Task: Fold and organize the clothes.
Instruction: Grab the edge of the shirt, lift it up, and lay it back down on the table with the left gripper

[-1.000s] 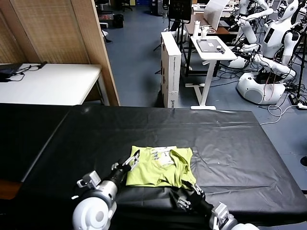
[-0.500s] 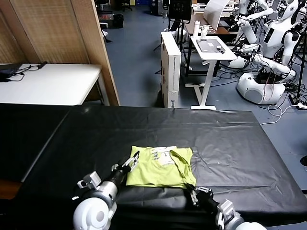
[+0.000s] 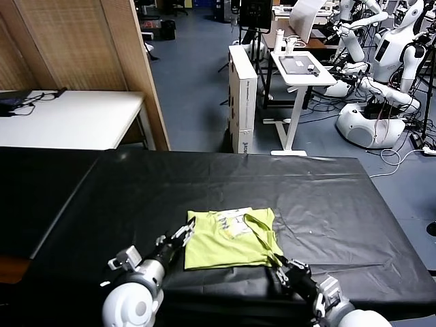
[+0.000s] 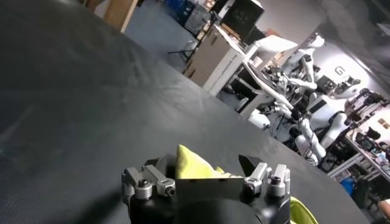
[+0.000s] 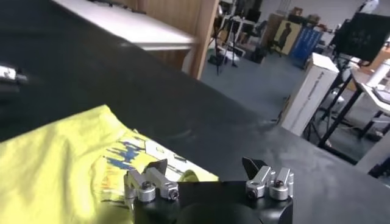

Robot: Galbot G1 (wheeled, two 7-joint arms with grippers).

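Across the near half of a long bench draped in a black tablecloth, a lime yellow-green T-shirt is lying folded into a compact rectangle, close to the front edge and roughly midway between the two arms. The cloth beneath is looking matte and faintly creased, with a fine woven grain in the left wrist view. The shirt is showing soft cotton layers, a crew neck band curving along its right side, and a large white, blue and yellow print facing up near the far edge.

The left end effector is sitting at the shirt's left edge with its fingers spread wide around the fabric corner, gripping nothing. The right end effector is moving just off the near right corner, also standing wide and holding nothing.

Judging by its look, the shirt is light, limp and easily dragged, so it is likely sliding or unfolding if pulled from one side. Pinching through all layers at opposite edges, both arms together, seems the safest hold for shifting it.
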